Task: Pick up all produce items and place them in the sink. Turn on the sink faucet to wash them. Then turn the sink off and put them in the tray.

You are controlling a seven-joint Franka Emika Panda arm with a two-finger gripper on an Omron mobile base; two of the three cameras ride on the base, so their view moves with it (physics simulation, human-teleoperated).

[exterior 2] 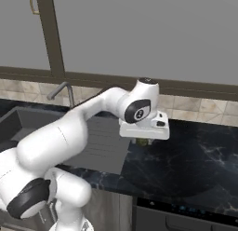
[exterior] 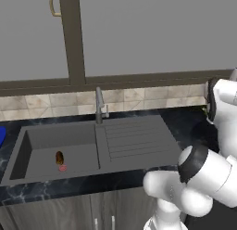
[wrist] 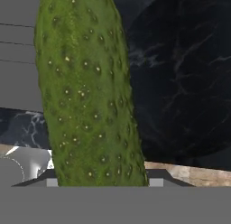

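I see a bumpy green cucumber (wrist: 88,92) running from 6 to 12 o'clock in the hand view, clamped in my hand (exterior 2: 143,142) above the dark bench (exterior 2: 195,155). The brown oblong (exterior: 59,157) lies in the sink (exterior: 139,145) at 9 o'clock. My fingertips are showing on either side of the cucumber.

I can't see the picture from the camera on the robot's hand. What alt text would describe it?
A bumpy green cucumber stands close before the camera, reaching from the bottom to the top edge. Behind it lie black marbled counter on the right and grey ribbed drainboard on the left.
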